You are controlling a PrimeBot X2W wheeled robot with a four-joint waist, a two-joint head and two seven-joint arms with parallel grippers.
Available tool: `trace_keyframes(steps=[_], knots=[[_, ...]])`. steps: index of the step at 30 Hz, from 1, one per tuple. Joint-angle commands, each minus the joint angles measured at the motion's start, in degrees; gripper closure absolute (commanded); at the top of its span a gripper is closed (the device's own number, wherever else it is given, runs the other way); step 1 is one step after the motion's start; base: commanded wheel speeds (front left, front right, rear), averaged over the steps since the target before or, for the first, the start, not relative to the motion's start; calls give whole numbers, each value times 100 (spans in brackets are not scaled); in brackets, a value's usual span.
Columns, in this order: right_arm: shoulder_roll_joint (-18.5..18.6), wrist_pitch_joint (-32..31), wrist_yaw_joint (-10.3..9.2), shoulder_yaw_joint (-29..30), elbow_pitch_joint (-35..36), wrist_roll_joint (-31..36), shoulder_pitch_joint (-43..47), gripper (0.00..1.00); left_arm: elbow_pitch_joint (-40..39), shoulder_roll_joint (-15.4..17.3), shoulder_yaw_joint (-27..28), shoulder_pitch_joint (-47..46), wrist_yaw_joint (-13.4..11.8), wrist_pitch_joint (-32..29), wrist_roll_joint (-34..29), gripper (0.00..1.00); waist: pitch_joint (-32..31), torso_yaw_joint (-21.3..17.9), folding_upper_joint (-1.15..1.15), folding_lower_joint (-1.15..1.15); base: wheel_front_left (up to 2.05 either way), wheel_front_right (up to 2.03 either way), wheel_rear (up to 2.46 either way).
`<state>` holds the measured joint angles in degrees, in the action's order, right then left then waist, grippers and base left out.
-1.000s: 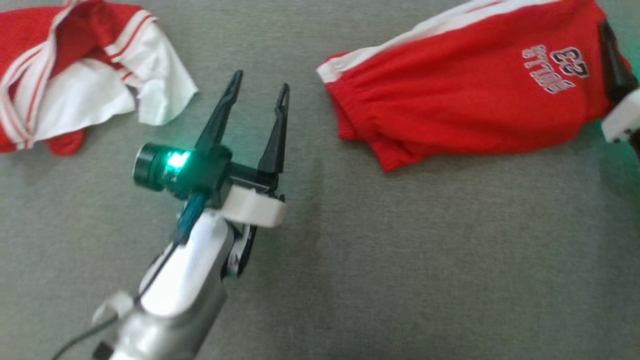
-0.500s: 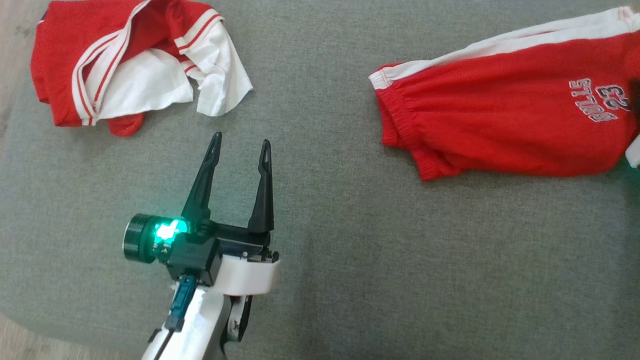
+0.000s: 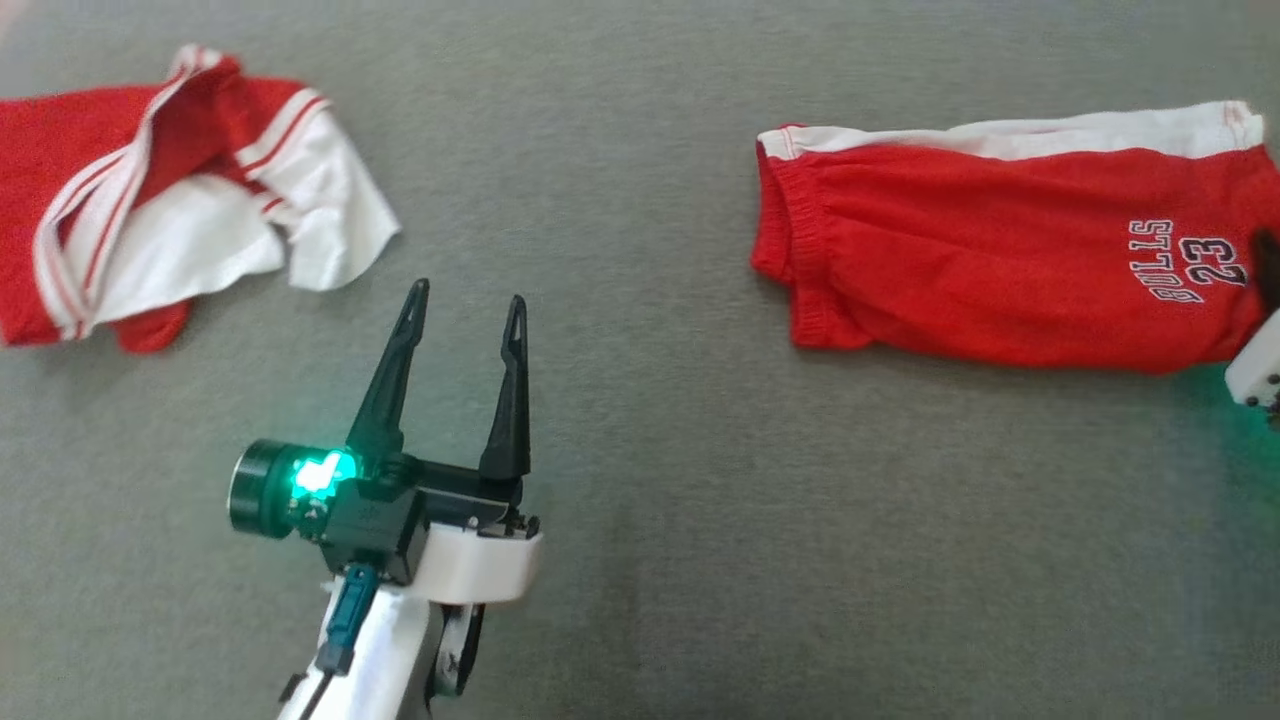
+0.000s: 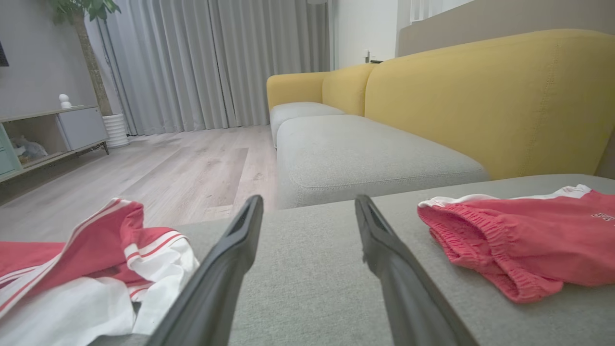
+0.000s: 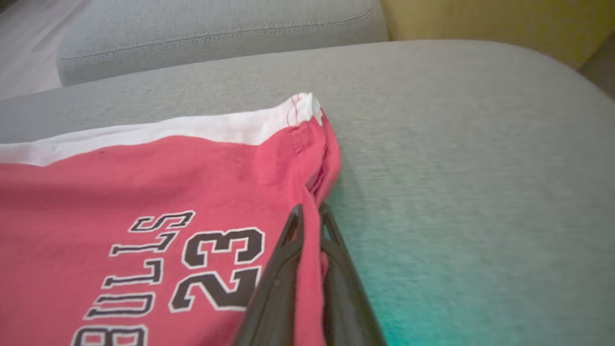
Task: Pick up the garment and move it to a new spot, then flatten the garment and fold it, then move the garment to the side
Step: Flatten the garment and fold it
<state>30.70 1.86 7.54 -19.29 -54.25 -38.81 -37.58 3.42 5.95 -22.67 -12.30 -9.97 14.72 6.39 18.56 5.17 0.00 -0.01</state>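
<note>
The right gripper [image 5: 310,212] has its jaws pressed together on the red shorts [image 5: 144,182]. In the right wrist view a strip of red cloth sits pinched between the two dark fingers, just beside the leg hem. The black "BULLS 23" print [image 5: 192,269] lies at about 9 o'clock from the fingertips. The white side stripe [image 5: 168,127] runs along the shorts' far edge, towards 11 o'clock.

In the head view these shorts lie spread out at 2 to 3 o'clock on the grey cushion [image 3: 700,520]. Their elastic waistband points towards the middle of the frame, and the printed leg end is at the right edge, where the right gripper meets it.

The left gripper [image 3: 465,297] sits at about 7 o'clock in the head view with its jaws spread wide and nothing between them. The fingers point towards 12 o'clock over bare cushion, and a green light [image 3: 320,470] glows on the wrist. It is well apart from both garments.

A crumpled red and white jersey [image 3: 150,230] lies at 10 o'clock in the head view, near the cushion's left edge.

Beyond the left fingertips, the left wrist view shows another grey seat [image 4: 365,163] at 12 o'clock. A yellow backrest [image 4: 480,96] stands at 1 to 2 o'clock. A pale wooden floor [image 4: 192,168] and grey curtains [image 4: 216,62] lie at 10 to 11 o'clock.
</note>
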Motion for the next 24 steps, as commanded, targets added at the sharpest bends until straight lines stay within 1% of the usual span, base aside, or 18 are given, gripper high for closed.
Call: trace_keyframes(steps=[1,4,8,12,15,18,24], knots=[[197,117,-5,-37,104,75,79,100,-166,40,212,-22,34,28,-76,0,-79,-211,0,1,0,0,0],[270,377,-5,60,1,294,-22,100,-144,26,218,-32,104,28,-106,0,-70,-328,0,1,0,0,0],[163,731,-5,133,26,654,-349,100,-115,3,244,-48,155,28,-142,0,-59,-398,0,1,0,0,0],[-31,963,-5,90,301,1068,-679,100,-84,-5,274,-43,225,28,-161,0,-97,-387,0,1,0,0,0],[-221,985,-5,-52,723,1306,-760,100,-69,-7,313,-13,266,28,-162,0,-177,-339,0,1,0,0,0],[-420,910,-5,-208,1302,1415,-687,100,-55,5,397,55,267,28,-164,0,-286,-291,0,1,0,0,0],[-776,499,-5,-657,2536,1541,-119,100,-49,3,492,165,311,28,-167,0,-423,-161,0,1,0,0,0]])
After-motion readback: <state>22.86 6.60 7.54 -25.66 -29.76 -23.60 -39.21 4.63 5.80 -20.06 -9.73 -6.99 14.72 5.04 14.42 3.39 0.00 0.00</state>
